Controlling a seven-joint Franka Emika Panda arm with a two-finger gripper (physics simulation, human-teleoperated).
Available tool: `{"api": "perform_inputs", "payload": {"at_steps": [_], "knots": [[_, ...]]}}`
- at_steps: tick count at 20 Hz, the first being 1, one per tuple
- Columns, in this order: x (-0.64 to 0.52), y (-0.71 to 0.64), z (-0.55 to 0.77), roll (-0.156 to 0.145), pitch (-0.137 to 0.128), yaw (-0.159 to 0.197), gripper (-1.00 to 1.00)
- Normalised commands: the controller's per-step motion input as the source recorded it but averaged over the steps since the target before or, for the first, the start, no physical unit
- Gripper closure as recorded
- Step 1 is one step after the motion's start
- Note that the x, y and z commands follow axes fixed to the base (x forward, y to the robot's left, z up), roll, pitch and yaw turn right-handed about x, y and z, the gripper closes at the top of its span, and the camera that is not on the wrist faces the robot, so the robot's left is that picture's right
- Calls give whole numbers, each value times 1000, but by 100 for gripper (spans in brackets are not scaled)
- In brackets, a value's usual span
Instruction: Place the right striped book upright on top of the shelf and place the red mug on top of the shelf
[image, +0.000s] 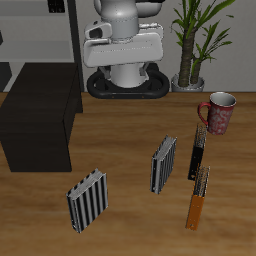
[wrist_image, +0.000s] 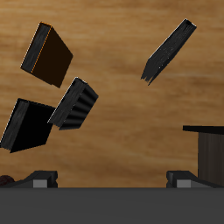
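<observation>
The right striped book, with bold black-and-white stripes, stands upright near the table's front edge; the wrist view shows it edge-on. The red mug stands upright farther back, on the other side of the table from the shelf. The shelf is a low black cabinet with a bare flat top, and one of its corners appears in the wrist view. My gripper is open, high above the table, with nothing between its fingers. The white arm sits at the back, far from both objects.
A greyer striped book stands mid-table. A dark book and an orange book stand in front of the mug. A potted plant is behind the mug. A grey-framed rack stands behind the shelf.
</observation>
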Motion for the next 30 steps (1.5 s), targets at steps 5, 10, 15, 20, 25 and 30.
{"api": "perform_inputs", "payload": {"at_steps": [5,10,15,20,25,30], "knots": [[318,-337,161,25,-13,-47,-100],[244,-322,80,-22,-1,-12,-100],[267,-363,79,-25,-10,-35,-100],[285,-259,-6,-40,-1,-38,-100],[286,-139,-88,-19,-7,-18,-100],[308,-26,-192,8,10,-19,-100]]}}
